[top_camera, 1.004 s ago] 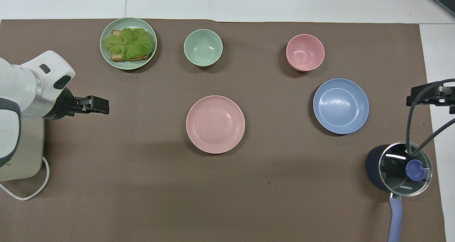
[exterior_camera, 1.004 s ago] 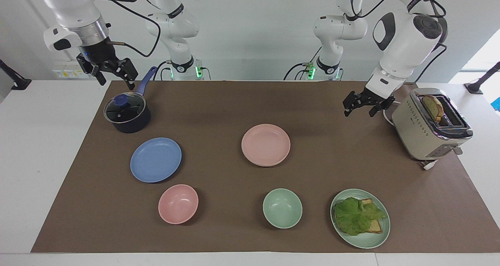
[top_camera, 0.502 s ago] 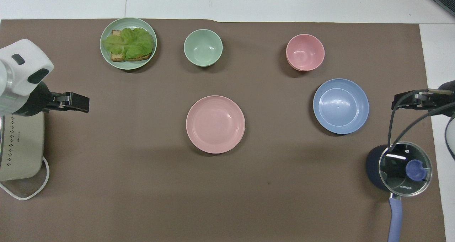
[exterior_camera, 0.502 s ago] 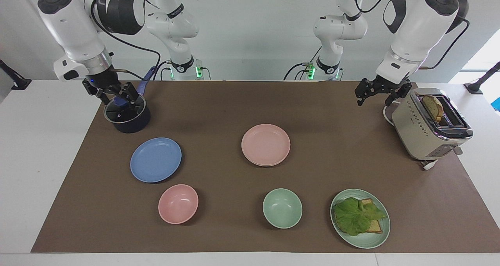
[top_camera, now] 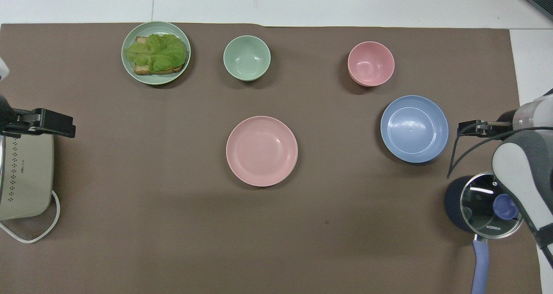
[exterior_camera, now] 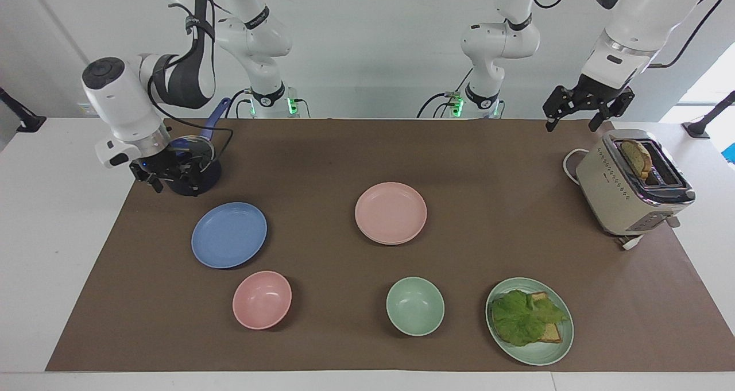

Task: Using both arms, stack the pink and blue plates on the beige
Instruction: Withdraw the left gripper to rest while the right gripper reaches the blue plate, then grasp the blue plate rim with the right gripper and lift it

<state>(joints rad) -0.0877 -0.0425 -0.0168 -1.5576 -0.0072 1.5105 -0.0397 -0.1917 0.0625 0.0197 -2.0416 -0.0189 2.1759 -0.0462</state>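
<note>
The pink plate [exterior_camera: 390, 213] [top_camera: 262, 150] lies in the middle of the brown mat. Toward the right arm's end lies the blue plate [exterior_camera: 229, 235] [top_camera: 414, 129]. No beige plate is in view. My right gripper [exterior_camera: 174, 183] [top_camera: 468, 128] hangs low and open by the dark pot [exterior_camera: 198, 179], a short way from the blue plate's rim and not touching it. My left gripper [exterior_camera: 571, 124] [top_camera: 65, 128] is open and raised over the toaster [exterior_camera: 631, 181]. Neither gripper holds anything.
A pink bowl [exterior_camera: 262, 299], a green bowl [exterior_camera: 414, 306] and a green plate with lettuce and bread [exterior_camera: 551, 353] stand farthest from the robots. The lidded pot [top_camera: 490, 205] has a blue handle. Toast sticks out of the toaster, whose white cord [top_camera: 43, 233] trails on the mat.
My right gripper has come down from high up to just beside the pot, closer to the blue plate. My left gripper has risen and drawn back over the toaster. The plates have not moved.
</note>
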